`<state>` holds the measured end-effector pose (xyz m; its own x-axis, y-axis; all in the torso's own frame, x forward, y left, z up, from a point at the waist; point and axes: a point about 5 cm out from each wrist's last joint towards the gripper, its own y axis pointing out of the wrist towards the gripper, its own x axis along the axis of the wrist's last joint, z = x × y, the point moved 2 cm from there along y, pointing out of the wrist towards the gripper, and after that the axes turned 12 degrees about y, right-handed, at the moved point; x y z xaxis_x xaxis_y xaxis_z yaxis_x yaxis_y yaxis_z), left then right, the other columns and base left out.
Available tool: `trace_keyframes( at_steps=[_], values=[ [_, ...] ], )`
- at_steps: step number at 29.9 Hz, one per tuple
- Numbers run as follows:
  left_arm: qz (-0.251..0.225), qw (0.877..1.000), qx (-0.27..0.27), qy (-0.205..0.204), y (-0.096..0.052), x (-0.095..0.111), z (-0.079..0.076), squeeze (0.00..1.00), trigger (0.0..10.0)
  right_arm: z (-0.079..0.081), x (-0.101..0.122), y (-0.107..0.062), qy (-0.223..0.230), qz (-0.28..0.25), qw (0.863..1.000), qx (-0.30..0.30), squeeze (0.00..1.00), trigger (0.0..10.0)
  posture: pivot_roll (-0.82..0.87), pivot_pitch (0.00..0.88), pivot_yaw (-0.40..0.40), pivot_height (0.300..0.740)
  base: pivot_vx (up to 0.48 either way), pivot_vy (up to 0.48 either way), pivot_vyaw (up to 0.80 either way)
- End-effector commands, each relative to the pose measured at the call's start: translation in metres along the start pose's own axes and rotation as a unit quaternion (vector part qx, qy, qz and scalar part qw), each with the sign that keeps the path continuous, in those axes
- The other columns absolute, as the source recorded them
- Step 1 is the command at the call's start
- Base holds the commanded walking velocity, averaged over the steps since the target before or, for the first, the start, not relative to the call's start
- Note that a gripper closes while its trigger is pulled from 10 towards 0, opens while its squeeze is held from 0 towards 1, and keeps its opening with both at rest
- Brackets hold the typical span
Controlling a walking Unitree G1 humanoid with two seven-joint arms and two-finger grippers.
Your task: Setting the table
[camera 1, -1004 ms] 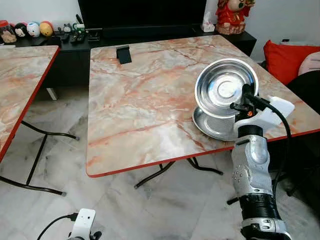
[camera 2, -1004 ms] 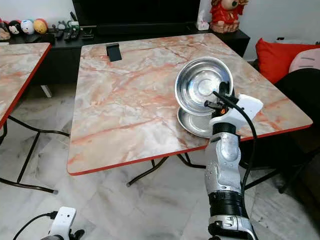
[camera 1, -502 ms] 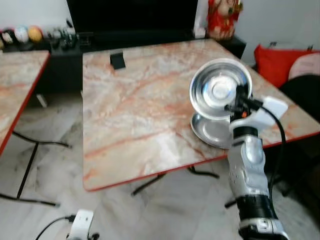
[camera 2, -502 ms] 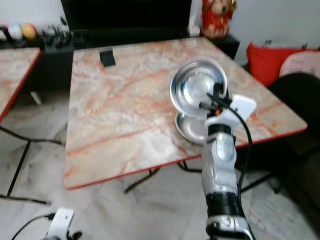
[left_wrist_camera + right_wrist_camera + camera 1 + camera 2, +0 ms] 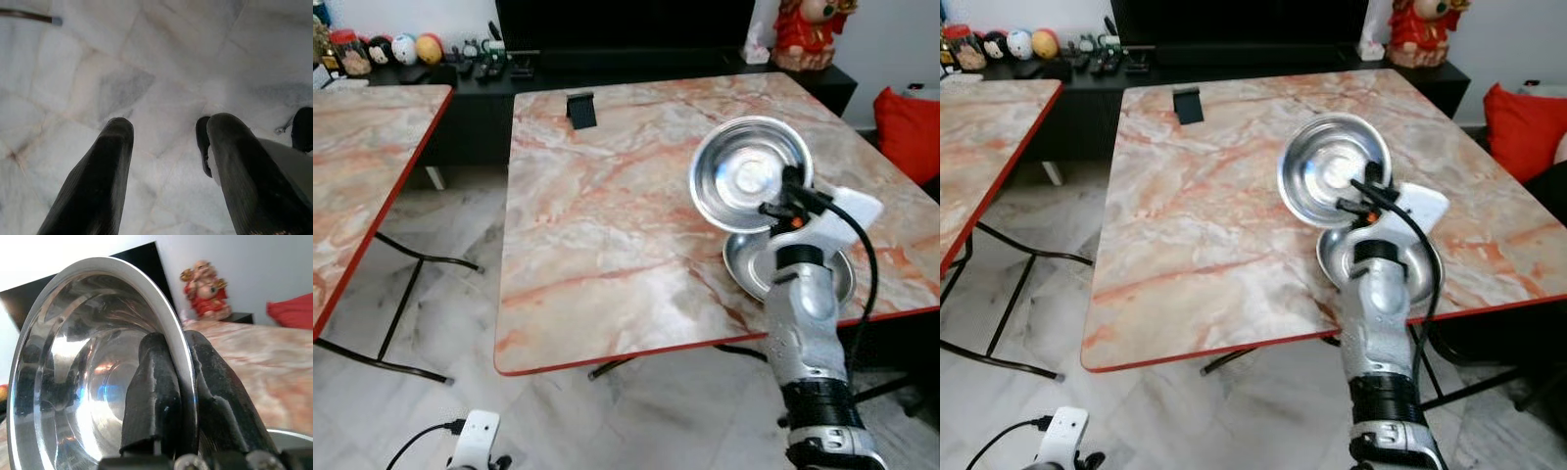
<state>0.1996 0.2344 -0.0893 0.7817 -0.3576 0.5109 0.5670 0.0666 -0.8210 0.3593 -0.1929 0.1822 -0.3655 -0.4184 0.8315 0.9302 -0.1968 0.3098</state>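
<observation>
Right gripper [image 5: 790, 188] is clamped on the rim of a steel bowl [image 5: 749, 172], one finger inside, one outside, per the wrist view. The bowl is tipped on edge, mouth toward the camera, held above the surface [image 5: 607, 225].

A second steel bowl [image 5: 753, 270] sits flat on the surface just below and right of the held one, near the red front edge.

Progress: early. One bowl looks placed and one is in the air with no spot yet. I see no cutlery or cups.

Materials: both bowls are thin polished stainless, round and shallow with a rolled rim. That's slippery for a rim pinch. The surface is glossy pink-veined marble look with red edging on folding metal legs.

Left gripper [image 5: 164, 169] hangs idle over the pale tiled floor [image 5: 146, 73], fingers spread and empty.
</observation>
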Motion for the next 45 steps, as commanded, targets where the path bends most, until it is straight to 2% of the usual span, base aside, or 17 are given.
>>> trace_keyframes(
  at_steps=[1, 6, 8, 10, 12, 14, 21, 25, 36, 45],
  values=[
    [0.005, 1.0, -0.005, -0.002, 0.0, -0.002, -0.002, 0.0, 10.0, -0.003, 0.004, 0.0, -0.011, -0.004, 1.0, -0.004, 0.0, 10.0, 0.02, 0.0, -0.008, 0.74, 0.0, 0.0, 0.0],
    [0.007, 1.0, -0.006, 0.0, 0.0, -0.003, -0.002, 0.0, 10.0, -0.016, 0.008, -0.004, -0.023, -0.007, 0.999, -0.03, 0.0, 10.0, 0.02, 0.0, -0.008, 0.74, 0.0, 0.0, 0.0],
    [0.007, 1.0, -0.007, 0.0, 0.0, -0.003, -0.002, 0.0, 10.0, -0.03, 0.009, -0.008, -0.036, 0.0, 0.997, -0.075, 0.0, 10.0, 0.01, 0.0, 0.0, 0.74, 0.0, 0.0, 0.0],
    [0.007, 1.0, -0.007, 0.0, 0.0, -0.003, -0.002, 0.0, 10.0, -0.036, 0.009, -0.01, -0.042, 0.007, 0.994, -0.097, 0.0, 10.0, 0.01, 0.0, 0.0, 0.74, 0.0, 0.0, 0.0],
    [0.007, 1.0, -0.007, 0.0, 0.0, -0.003, -0.002, 0.0, 10.0, -0.038, 0.008, -0.011, -0.033, 0.008, 0.994, -0.105, 0.0, 10.0, 0.01, 0.0, 0.0, 0.74, 0.0, 0.0, 0.0],
    [0.007, 1.0, -0.007, 0.0, 0.0, -0.002, -0.002, 0.0, 10.0, -0.044, 0.007, -0.013, 0.003, 0.012, 0.99, -0.141, 0.0, 10.0, 0.01, 0.0, 0.001, 0.74, 0.0, 0.0, 0.0],
    [0.006, 1.0, -0.007, 0.0, 0.0, -0.002, -0.002, 0.0, 10.0, -0.059, -0.005, -0.012, 0.06, 0.057, 0.971, -0.223, 0.0, 10.0, 0.01, 0.0, 0.002, 0.74, 0.0, 0.0, 0.0],
    [0.006, 1.0, -0.006, -0.001, 0.0, -0.002, -0.002, 0.0, 10.0, -0.064, -0.01, -0.012, 0.087, 0.072, 0.964, -0.24, 0.0, 10.0, 0.01, 0.0, 0.001, 0.74, 0.0, 0.0, 0.0],
    [0.005, 1.0, -0.007, -0.003, 0.0, -0.002, -0.002, 0.0, 10.0, -0.069, -0.025, -0.017, 0.069, 0.137, 0.952, -0.264, 0.0, 10.0, 0.01, 0.0, 0.0, 0.74, 0.0, 0.0, 0.0],
    [0.004, 1.0, -0.007, -0.003, 0.0, -0.002, -0.002, 0.0, 10.0, -0.073, -0.027, -0.019, 0.073, 0.151, 0.946, -0.278, 0.0, 10.0, 0.01, 0.0, -0.001, 0.74, 0.0, 0.0, 0.0]
  ],
)
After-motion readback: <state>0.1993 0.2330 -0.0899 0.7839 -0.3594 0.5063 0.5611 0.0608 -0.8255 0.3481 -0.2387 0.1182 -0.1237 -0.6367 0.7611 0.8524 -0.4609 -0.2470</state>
